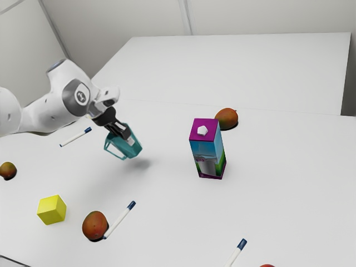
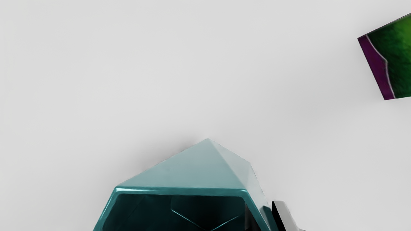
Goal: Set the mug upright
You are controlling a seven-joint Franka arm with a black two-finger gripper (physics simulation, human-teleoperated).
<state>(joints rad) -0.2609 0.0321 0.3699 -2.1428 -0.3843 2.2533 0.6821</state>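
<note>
In the exterior view my gripper (image 1: 129, 139) points down at a slant, shut on the teal mug (image 1: 133, 151). The mug hangs tilted above the table, its handle toward the exterior view's left and its shadow on the surface below. The wrist view has the mug (image 2: 183, 173) with its dark opening facing the camera. There my gripper (image 2: 265, 220) pinches the mug's side wall, with one finger outside and the other, dark and partly hidden, inside the rim.
An upright carton (image 1: 208, 150) stands toward the exterior view's right, a mango (image 1: 227, 118) behind it. Nearer the camera are a yellow cube (image 1: 52, 209), another mango (image 1: 95, 225) and a marker (image 1: 119, 221). Another marker (image 1: 75, 137) lies near the arm. The table (image 1: 289, 150) extends beyond the carton.
</note>
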